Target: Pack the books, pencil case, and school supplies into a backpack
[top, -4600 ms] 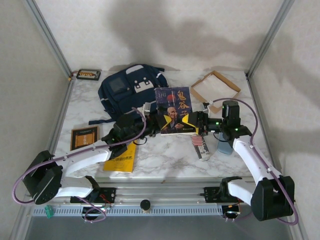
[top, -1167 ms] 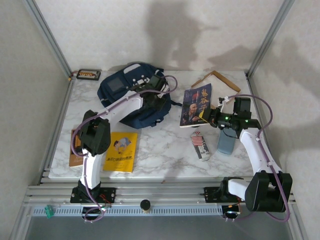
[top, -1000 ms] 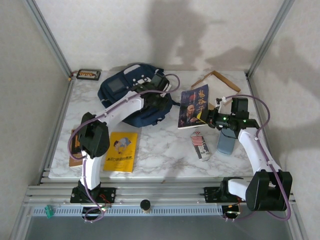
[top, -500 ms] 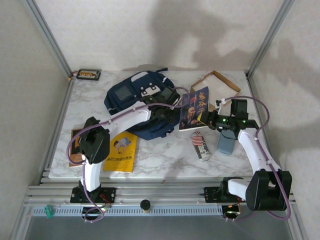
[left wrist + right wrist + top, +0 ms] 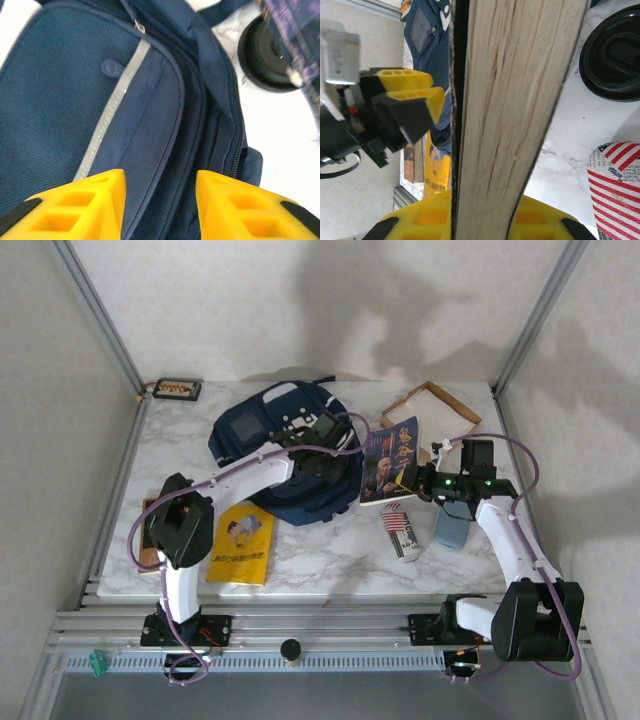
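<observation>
Dark blue book (image 5: 390,460), clamped in right tool (image 5: 408,478), beside backpack (image 5: 300,502) under spread left tool (image 5: 159,195).

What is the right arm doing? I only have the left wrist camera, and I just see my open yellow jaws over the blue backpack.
Observer: The right jaws are shut on a dark blue book, held tilted off the table, close to the right side of the backpack.
Operator: Which books are left to pack?
Observer: A yellow book lies flat on the table, near-left of the backpack.
Operator: Anything under the held book?
Observer: A striped pouch lies on the table just nearer the arm bases than the book.
</observation>
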